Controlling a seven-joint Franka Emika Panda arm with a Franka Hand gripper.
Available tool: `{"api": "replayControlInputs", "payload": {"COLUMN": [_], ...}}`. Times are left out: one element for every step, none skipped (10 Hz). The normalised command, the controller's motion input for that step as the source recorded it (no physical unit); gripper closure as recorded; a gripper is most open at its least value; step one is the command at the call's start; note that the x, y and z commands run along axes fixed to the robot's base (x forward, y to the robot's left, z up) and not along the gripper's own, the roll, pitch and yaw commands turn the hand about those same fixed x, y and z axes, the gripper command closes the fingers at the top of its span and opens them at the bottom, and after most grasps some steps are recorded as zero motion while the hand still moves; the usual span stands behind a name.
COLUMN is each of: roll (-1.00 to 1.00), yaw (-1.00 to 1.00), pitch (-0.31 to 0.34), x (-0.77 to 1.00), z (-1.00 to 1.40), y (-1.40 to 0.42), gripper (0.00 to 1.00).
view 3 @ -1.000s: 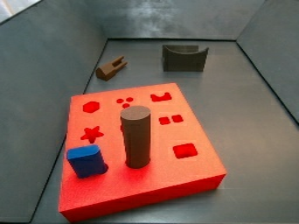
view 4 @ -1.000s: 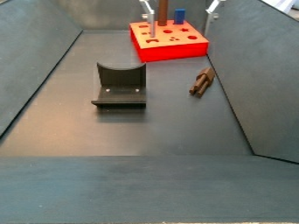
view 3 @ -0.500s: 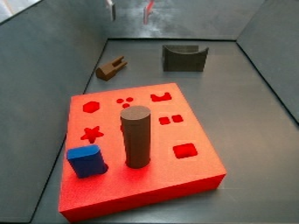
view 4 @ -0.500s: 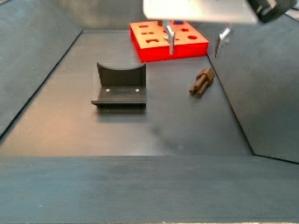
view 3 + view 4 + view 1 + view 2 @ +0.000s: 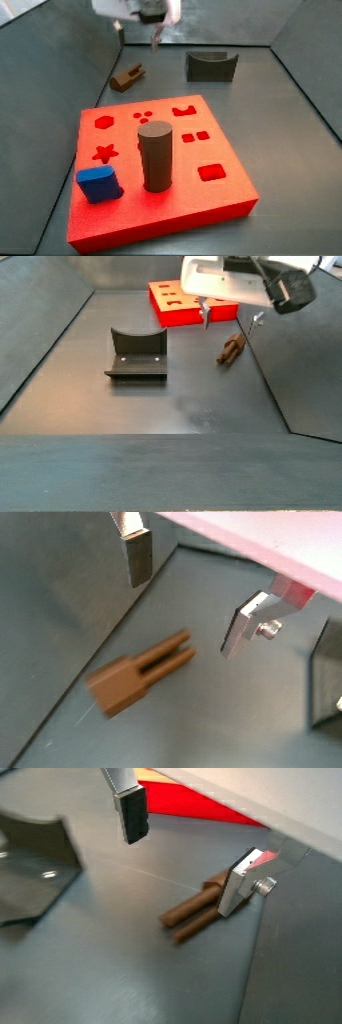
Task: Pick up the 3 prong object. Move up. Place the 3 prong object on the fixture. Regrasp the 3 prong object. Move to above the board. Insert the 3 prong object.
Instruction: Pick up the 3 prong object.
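Gripper (image 5: pixel 187 856) above table (image 5: pixel 201 406), fingers (image 5: pixel 138 557) apart and empty, 3 prong object (image 5: pixel 138 675) lying flat below between them, untouched, fixture (image 5: pixel 136 354) off to one side, board (image 5: pixel 160 165) well apart

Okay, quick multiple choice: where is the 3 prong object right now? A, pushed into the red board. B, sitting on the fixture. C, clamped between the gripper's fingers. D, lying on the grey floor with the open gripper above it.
D: in both wrist views the 3 prong object lies flat on the floor, and the gripper hangs above it with its fingers spread apart and nothing between them.
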Motion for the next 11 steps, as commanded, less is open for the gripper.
{"api": "replayControlInputs", "payload": {"roll": [-0.02,-0.01,-0.01,0.00,0.00,0.00,0.00,0.00,-0.01,0.00,-0.02], "yaw": [-0.54,-0.52,-0.52,-0.39,-0.28,-0.23,-0.19,-0.13,-0.07,-0.09,-0.10], "pitch": [-0.154,-0.146,-0.107,-0.130,-0.126,-0.156,-0.171,-0.211,-0.226,-0.230,-0.076], "x": [-0.22,-0.23,-0.31,-0.29,-0.27,-0.22,-0.19,-0.10,-0.07,-0.06,-0.07], "z": [-0.99,-1.00,-1.00,-1.00,-1.00,-1.00,-0.97,-0.89,-0.85,-0.84,-0.12], "y": [-0.48,-0.46,-0.42,-0.33,-0.25,-0.23,-0.22,-0.19,-0.15,-0.12,0.00], "gripper": [0.00,0.00,0.00,0.00,0.00,0.00,0.00,0.00,0.00,0.00,0.00]}}
